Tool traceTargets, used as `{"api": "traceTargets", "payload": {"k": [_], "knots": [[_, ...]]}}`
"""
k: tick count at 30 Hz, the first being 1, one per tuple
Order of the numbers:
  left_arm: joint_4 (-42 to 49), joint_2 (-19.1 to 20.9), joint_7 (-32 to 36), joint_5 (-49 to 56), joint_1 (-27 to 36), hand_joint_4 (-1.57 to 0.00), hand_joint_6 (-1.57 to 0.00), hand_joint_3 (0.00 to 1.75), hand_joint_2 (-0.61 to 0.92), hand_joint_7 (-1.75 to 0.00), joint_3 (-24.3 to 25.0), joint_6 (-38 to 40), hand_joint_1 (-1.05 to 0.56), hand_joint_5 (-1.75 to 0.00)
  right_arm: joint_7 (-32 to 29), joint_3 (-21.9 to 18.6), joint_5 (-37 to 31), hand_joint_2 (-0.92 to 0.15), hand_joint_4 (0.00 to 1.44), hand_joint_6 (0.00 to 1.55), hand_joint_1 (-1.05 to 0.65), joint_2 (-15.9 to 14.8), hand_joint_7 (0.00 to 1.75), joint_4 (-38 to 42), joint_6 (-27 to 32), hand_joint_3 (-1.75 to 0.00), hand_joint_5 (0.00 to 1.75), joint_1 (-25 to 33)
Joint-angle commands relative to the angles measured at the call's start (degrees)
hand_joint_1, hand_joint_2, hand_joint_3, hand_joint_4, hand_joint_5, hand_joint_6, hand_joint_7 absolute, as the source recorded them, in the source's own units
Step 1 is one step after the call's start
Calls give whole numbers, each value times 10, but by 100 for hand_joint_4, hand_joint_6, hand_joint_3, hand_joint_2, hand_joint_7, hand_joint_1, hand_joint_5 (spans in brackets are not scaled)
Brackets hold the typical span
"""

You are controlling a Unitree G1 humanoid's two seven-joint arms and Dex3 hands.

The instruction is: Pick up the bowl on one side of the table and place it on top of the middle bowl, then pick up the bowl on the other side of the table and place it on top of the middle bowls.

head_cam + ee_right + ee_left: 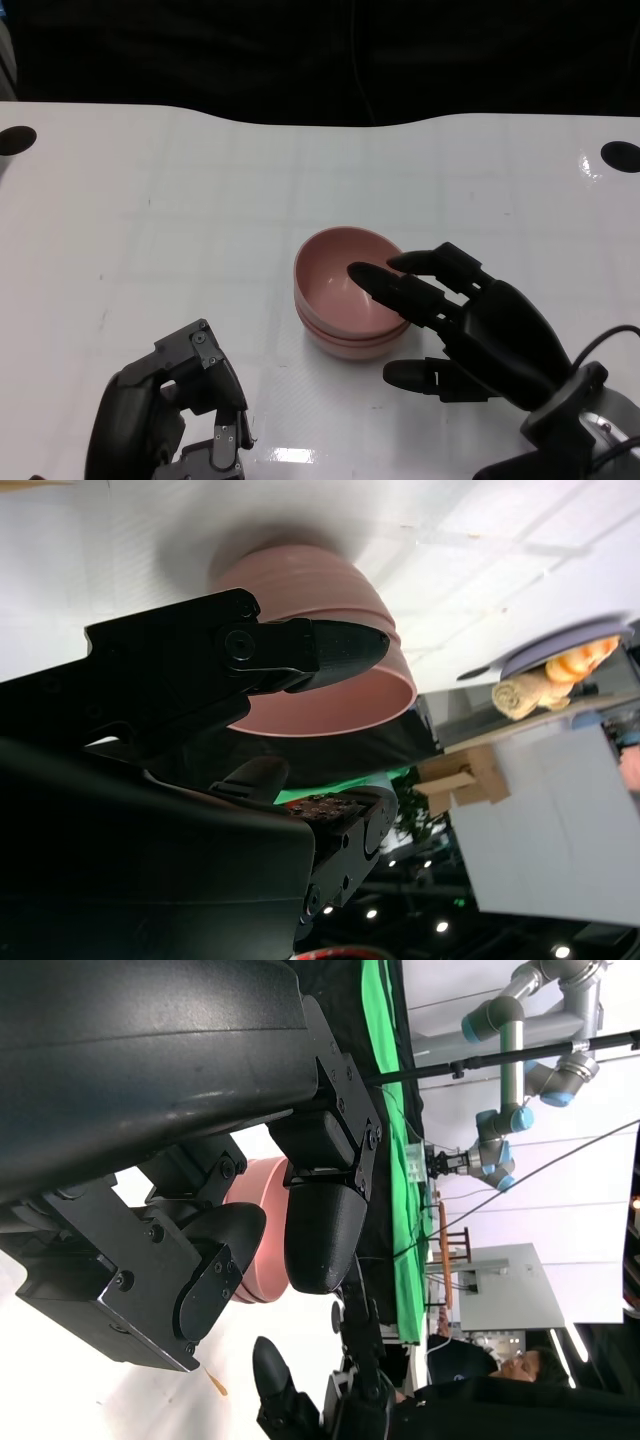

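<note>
A stack of pink bowls (335, 285) stands in the middle of the white table (200, 200), with at least two nested rims showing down its side. My right hand (490, 325) lies just right of the stack. Its fingers (400, 290) are spread and reach over the top bowl. The thumb (410, 375) stays apart on the table side and grips nothing. My left hand (170, 415) hovers low at the front left, well away from the stack, fingers bent and holding nothing. The right wrist view shows the stack (340, 680) past that hand's fingers (300, 650).
Two black round holes (15, 140) (620, 155) sit at the table's far corners. A dark backdrop lies beyond the curved far edge. In the left wrist view a person (500, 1370) and a grey-blue robot arm (510, 1050) are beside the table.
</note>
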Motion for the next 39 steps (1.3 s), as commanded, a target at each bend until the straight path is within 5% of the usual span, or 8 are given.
{"api": "traceTargets", "payload": {"k": [1, 15, 23, 31, 32, 35, 37, 39], "knots": [[-7, 4, 4, -1, 0, -98, -83, 154, 38, -167, 1, 11, 5, -175, -14, -17, 12, -92, 1, 32, -57, -10, 5, -17, -4, -34, 87, 19], [-15, 6, 5, -4, 1, -99, -81, 157, 36, -171, 2, 19, 4, -175, -3, -59, 37, -92, 31, 66, -47, -50, 29, -91, -21, -20, 93, 99], [0, 8, 3, 1, -6, -98, -81, 158, 34, -170, 10, -1, 5, -175, 63, -106, 128, -91, 52, 66, -35, -55, 68, -153, -35, -8, 104, 176], [5, 11, 1, 3, -5, -98, -83, 156, 36, -166, 12, -13, 5, -175, 181, -138, 276, -90, 69, 77, -9, -36, 78, -227, -10, -10, 114, 249], [6, 11, 1, 4, -5, -98, -83, 156, 36, -166, 12, -14, 5, -175, 193, -141, 291, -90, 70, 78, -8, -32, 77, -234, -4, -13, 115, 255], [5, 11, -1, 2, -1, -98, -83, 156, 36, -166, 12, -15, 6, -175, 225, -148, 331, -64, 70, 81, -7, -19, 73, -247, 3, -64, 116, 270], [2, 12, -4, -2, 7, -98, -82, 156, 35, -166, 11, -16, 7, -175, 249, -151, 376, -46, 69, 81, 3, -6, 89, -250, 4, -107, 131, 284], [-3, 11, -6, -8, 13, -97, -82, 157, 34, -165, 9, -13, 7, -175, 264, -156, 392, -40, 72, 80, 5, 3, 101, -246, 1, -122, 140, 287]]}}
